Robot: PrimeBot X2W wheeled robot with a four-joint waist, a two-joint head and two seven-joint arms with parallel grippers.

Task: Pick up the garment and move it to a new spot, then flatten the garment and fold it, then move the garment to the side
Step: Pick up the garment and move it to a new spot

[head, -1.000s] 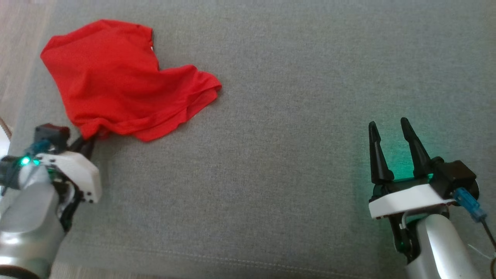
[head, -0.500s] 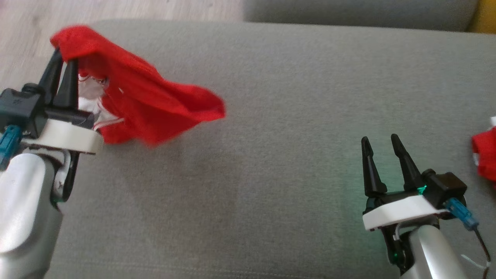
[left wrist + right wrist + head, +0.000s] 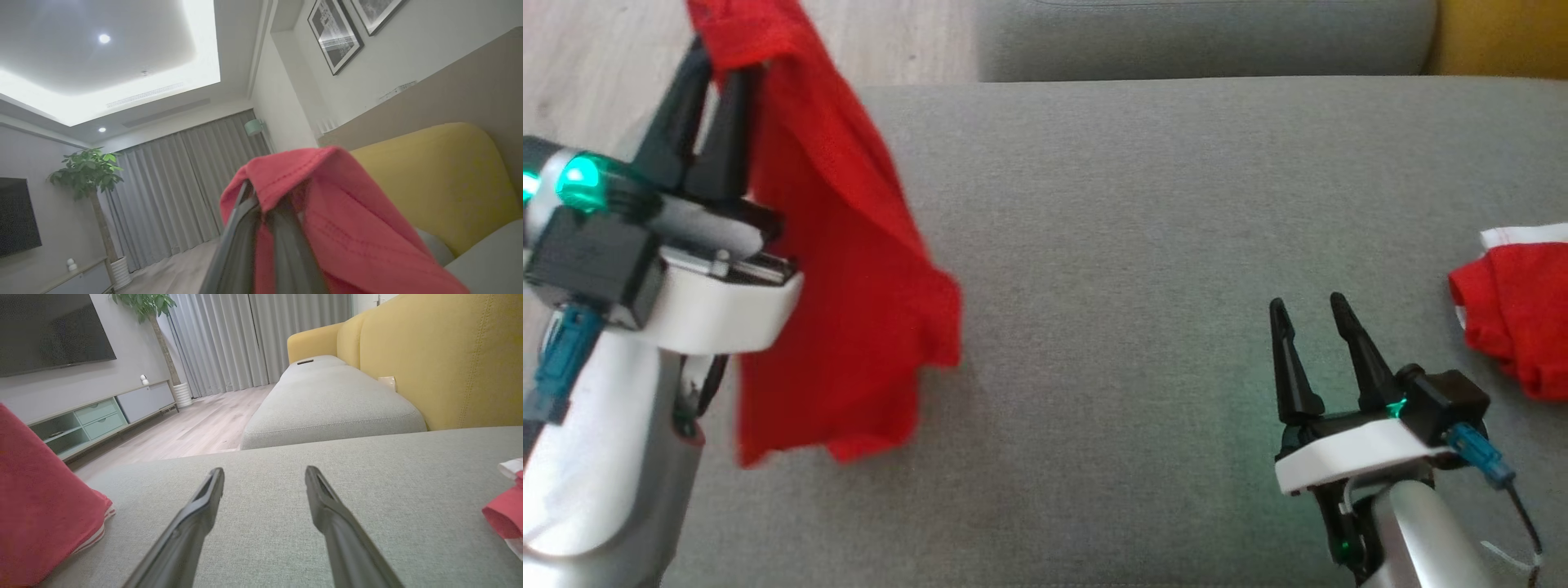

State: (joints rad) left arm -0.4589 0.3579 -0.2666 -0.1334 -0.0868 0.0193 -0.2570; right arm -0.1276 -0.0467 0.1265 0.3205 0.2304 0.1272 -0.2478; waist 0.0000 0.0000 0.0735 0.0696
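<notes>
The left gripper (image 3: pixel 717 69) sits at about ten o'clock in the head view, raised above the grey seat (image 3: pixel 1135 245), its two dark fingers drawn together and clamped on a fold of the red garment (image 3: pixel 841 245). The garment drapes over the fingertips and hangs down the gripper's inner side in a long sheet, ending near eight o'clock. In the left wrist view the gripper (image 3: pixel 263 212) points up toward the ceiling, the fingers pressed close with the garment (image 3: pixel 347 232) folded over their tips, its stitched hem showing, and a yellow backrest (image 3: pixel 433 175) behind at three o'clock. The right gripper (image 3: pixel 1308 302) hovers low over the seat at about four o'clock, well apart from the garment, fingers spread and holding nothing. In its own wrist view the gripper (image 3: pixel 264 470) frames bare grey fabric; the garment (image 3: pixel 36 498) hangs at nine o'clock, its white-striped lower hem down at the seat, though I cannot tell if it touches. A second red cloth (image 3: pixel 1515 318) with white trim lies on the seat at three o'clock.
</notes>
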